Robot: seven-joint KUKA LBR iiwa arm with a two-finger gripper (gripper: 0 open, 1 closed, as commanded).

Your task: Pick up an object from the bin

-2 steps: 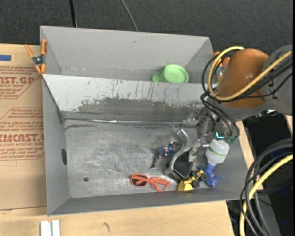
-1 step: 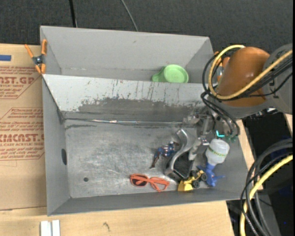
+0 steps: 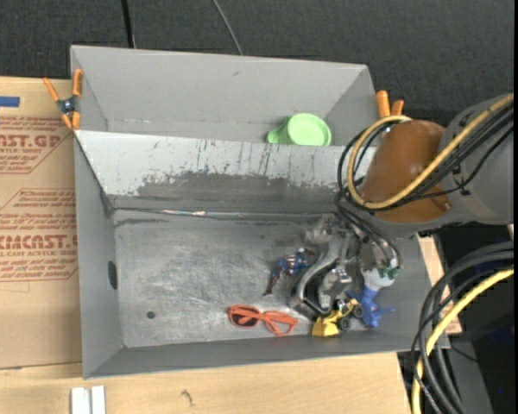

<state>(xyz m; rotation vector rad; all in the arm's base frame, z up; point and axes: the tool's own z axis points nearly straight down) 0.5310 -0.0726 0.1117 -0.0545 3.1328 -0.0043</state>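
Low by the bin's (image 3: 173,266) lower right corner, the claw (image 3: 326,281) sits down among a small heap (image 3: 350,300) of loose things; whether it is wide or narrow I cannot tell. Nearest to it lie a yellow piece (image 3: 325,327), a blue toy (image 3: 371,307) and a small blue thing (image 3: 290,264). Orange glasses (image 3: 262,318) lie left of these along the bottom edge. A green cup (image 3: 307,130) rests at the far wall.

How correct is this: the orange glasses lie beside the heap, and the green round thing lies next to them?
Partly. The green round thing is not next to the orange glasses; the camera view shows it up at the far wall of the bin. The glasses do lie beside the heap.
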